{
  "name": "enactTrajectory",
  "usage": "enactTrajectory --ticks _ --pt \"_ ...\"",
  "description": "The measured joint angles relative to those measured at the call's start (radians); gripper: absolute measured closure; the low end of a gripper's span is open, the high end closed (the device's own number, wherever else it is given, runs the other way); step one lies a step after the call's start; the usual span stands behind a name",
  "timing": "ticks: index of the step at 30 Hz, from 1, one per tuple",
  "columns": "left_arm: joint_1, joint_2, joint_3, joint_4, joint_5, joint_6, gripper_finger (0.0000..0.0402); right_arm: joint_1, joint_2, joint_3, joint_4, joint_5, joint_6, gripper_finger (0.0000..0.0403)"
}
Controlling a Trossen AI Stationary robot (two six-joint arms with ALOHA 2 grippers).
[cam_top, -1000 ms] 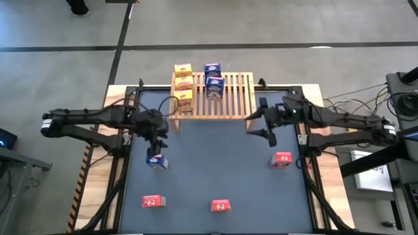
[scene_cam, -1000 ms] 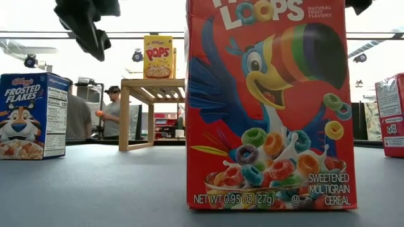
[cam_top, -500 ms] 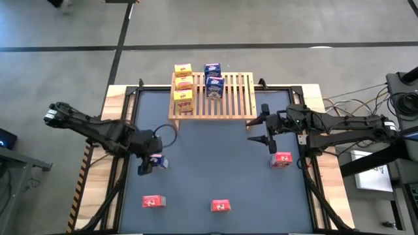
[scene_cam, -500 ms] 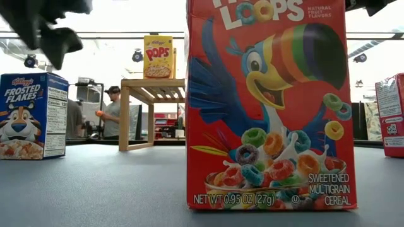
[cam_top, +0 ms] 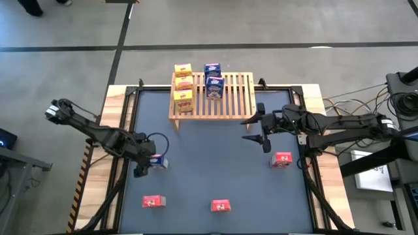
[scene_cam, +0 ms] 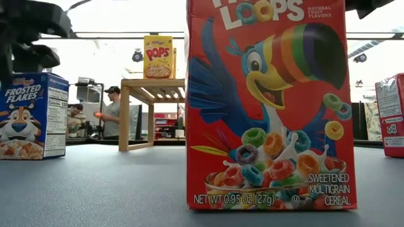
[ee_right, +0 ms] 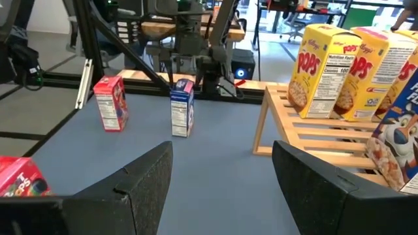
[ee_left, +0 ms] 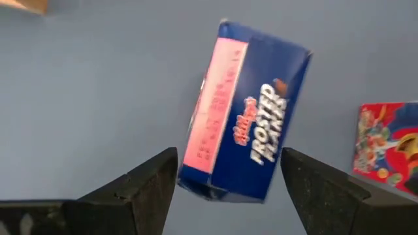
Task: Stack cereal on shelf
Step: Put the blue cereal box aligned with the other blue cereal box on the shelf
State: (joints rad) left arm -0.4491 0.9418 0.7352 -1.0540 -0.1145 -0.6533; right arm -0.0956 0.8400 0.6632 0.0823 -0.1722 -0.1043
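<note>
A blue cereal box (cam_top: 157,161) (ee_left: 245,147) stands upright on the dark tabletop at the left. My left gripper (cam_top: 139,168) (ee_left: 228,186) hangs just above it, on its left, pointing steeply down and open; in the left wrist view the box shows between the fingers, clear of both. Three yellow boxes (cam_top: 183,85) and two blue ones (cam_top: 214,81) stand on the wooden shelf (cam_top: 236,98) at the far edge. My right gripper (cam_top: 257,134) (ee_right: 222,189) is open and level near the shelf's right front corner, holding nothing.
Three red boxes stand on the table: near left (cam_top: 153,202), near middle (cam_top: 221,206) (scene_cam: 268,104), which fills the low view, and right (cam_top: 282,160). A black frame (cam_top: 307,163) rims the tabletop. People (scene_cam: 113,110) show in the room behind.
My left gripper has swung from straight over the blue box toward the table's left and near edges and has sunk lower; the box has stayed in place. My right gripper has edged a little toward the table's left and near edges.
</note>
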Motion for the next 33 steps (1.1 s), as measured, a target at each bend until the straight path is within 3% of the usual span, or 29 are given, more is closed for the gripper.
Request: enactTrajectory --ticks 5,19,27,33 --pt "0.0 0.0 -0.038 0.003 0.0 0.005 0.016 0.0 0.019 0.0 0.007 0.012 0.001 0.0152" --pt "0.001 -0.002 -0.019 0.025 0.001 0.045 0.0261 0.0 0.026 0.0 0.006 0.023 0.027 0.0152" --pt "0.001 -0.002 0.055 0.034 -0.007 0.081 0.0269 0.0 0.026 0.0 0.005 0.018 0.043 0.0152" --pt "0.001 -0.002 0.175 0.036 -0.108 0.166 0.0269 0.039 0.026 -0.004 0.006 0.019 0.041 0.0152"
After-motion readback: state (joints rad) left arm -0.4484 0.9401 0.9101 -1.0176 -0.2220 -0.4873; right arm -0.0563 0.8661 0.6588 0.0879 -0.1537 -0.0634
